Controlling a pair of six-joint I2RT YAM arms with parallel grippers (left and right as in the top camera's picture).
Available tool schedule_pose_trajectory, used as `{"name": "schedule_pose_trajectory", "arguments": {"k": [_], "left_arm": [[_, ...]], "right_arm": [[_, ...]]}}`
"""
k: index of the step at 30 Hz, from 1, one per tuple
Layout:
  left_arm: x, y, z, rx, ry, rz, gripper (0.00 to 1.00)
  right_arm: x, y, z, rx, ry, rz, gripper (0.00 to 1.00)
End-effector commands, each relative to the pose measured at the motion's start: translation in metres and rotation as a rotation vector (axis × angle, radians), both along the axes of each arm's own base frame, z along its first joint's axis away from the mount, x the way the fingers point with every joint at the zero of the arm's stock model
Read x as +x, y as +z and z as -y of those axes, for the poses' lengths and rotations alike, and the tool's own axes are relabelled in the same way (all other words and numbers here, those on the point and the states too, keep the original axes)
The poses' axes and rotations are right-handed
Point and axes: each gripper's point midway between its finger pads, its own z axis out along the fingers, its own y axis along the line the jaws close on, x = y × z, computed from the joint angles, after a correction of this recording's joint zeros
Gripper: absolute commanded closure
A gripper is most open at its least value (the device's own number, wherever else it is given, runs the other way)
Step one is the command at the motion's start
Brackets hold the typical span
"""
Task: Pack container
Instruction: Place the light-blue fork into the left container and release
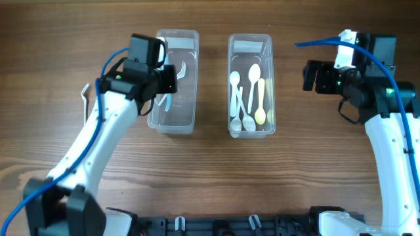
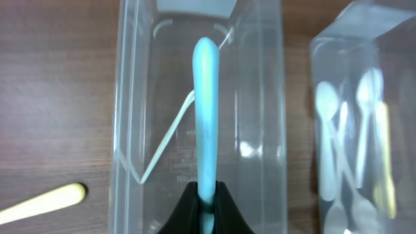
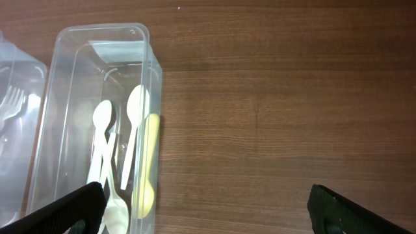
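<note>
Two clear plastic containers stand side by side. The left container (image 1: 191, 82) holds white cutlery, a fork (image 3: 13, 101) among it. The right container (image 1: 231, 85) holds several white spoons (image 1: 252, 78) and a yellow spoon (image 3: 148, 162). My left gripper (image 2: 207, 203) is shut on the handle of a light blue utensil (image 2: 205, 110), held over the left container (image 2: 130, 97). In the overhead view the left gripper (image 1: 164, 78) sits above that container. My right gripper (image 3: 205, 214) is open and empty, over bare table to the right of the right container (image 3: 58, 78).
A pale yellow utensil (image 2: 42, 203) lies on the wooden table left of the left container. A thin white piece (image 1: 84, 92) lies on the table at far left. The right arm (image 1: 380, 98) stands at the right side.
</note>
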Motion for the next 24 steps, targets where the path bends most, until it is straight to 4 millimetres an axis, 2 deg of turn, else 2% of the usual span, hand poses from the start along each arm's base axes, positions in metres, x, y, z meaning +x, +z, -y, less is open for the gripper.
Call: {"name": "schedule_pose_trajectory", "arguments": {"k": [1, 2, 3, 4, 5, 8, 13, 16, 18, 21, 24], "left_arm": [[0.007, -0.010, 0.000, 0.001, 0.032, -0.017, 0.55], [0.008, -0.010, 0.000, 0.002, 0.031, -0.014, 0.41], [0.008, -0.009, 0.000, 0.005, 0.026, -0.011, 0.39], [0.008, -0.008, 0.000, 0.004, 0.026, -0.009, 0.30], [0.008, -0.008, 0.000, 0.004, 0.027, -0.009, 0.00], [0.008, -0.008, -0.001, 0.004, 0.029, -0.007, 0.00], [0.012, 0.006, -0.023, -0.028, 0.129, 0.020, 0.01], [0.007, 0.018, -0.066, -0.115, 0.420, 0.004, 0.10], [-0.008, 0.016, -0.097, -0.192, 0.650, -0.056, 0.14], [-0.037, 0.002, -0.134, -0.243, 0.917, -0.175, 0.06], [-0.062, -0.008, -0.157, -0.248, 1.079, -0.263, 0.03]], "right_arm": [[0.004, 0.003, 0.003, -0.018, -0.001, 0.009, 0.00], [0.004, 0.003, 0.003, -0.018, -0.001, 0.009, 0.00], [0.004, 0.003, 0.003, -0.019, 0.000, 0.009, 0.00], [0.004, 0.003, 0.003, -0.018, -0.001, 0.009, 0.00], [0.004, 0.003, 0.003, -0.018, -0.001, 0.009, 0.00], [0.004, 0.003, 0.003, -0.018, -0.001, 0.009, 0.00], [0.004, 0.003, 0.003, -0.018, -0.001, 0.009, 0.00], [0.004, 0.003, 0.003, -0.018, -0.001, 0.009, 0.00], [0.004, 0.003, 0.003, -0.018, -0.001, 0.009, 0.00], [0.004, 0.003, 0.003, -0.018, -0.001, 0.009, 0.00], [0.004, 0.003, 0.003, -0.018, -0.001, 0.009, 0.00]]}}
